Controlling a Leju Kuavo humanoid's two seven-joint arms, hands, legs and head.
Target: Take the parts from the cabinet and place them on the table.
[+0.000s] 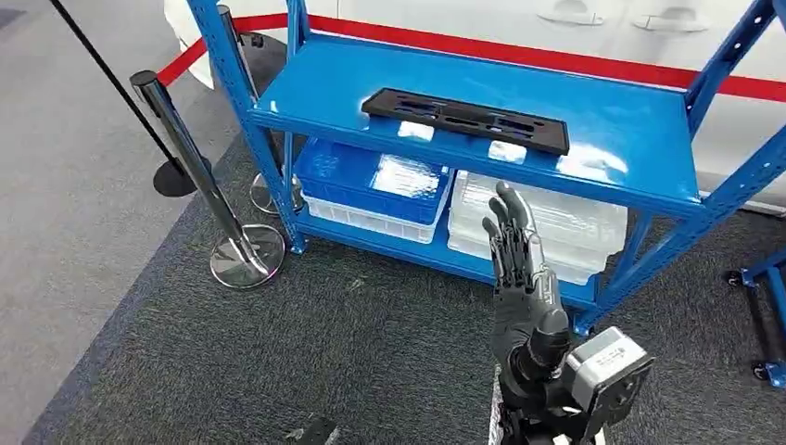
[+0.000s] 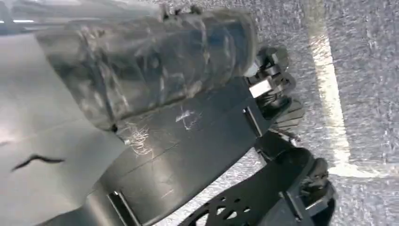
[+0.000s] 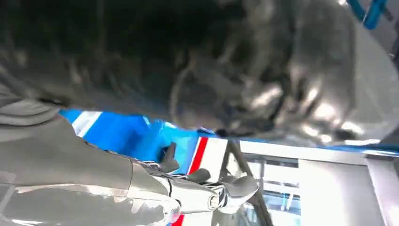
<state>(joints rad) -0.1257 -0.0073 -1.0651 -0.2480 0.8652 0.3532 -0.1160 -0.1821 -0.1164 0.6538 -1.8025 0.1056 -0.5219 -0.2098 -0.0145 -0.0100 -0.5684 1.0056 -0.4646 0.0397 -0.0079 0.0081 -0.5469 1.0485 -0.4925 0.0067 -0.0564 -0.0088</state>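
Note:
A long black plastic part (image 1: 463, 119) with cut-outs lies flat on the top shelf of the blue cabinet (image 1: 630, 130). My right hand (image 1: 519, 269) is raised in front of the cabinet, below the top shelf's front edge and right of the part's middle, with its fingers stretched out and apart, holding nothing. In the right wrist view its fingers (image 3: 197, 193) point at the blue cabinet (image 3: 127, 134). My left hand (image 2: 117, 80) hangs low over grey carpet, blurred; how its fingers lie is unclear.
On the lower shelf sit a blue bin (image 1: 371, 181) and a clear bin (image 1: 556, 222). Chrome stanchions (image 1: 199, 167) with a red belt (image 1: 519, 51) stand left of and behind the cabinet. A white car is behind. Another blue frame (image 1: 769, 306) stands at the right.

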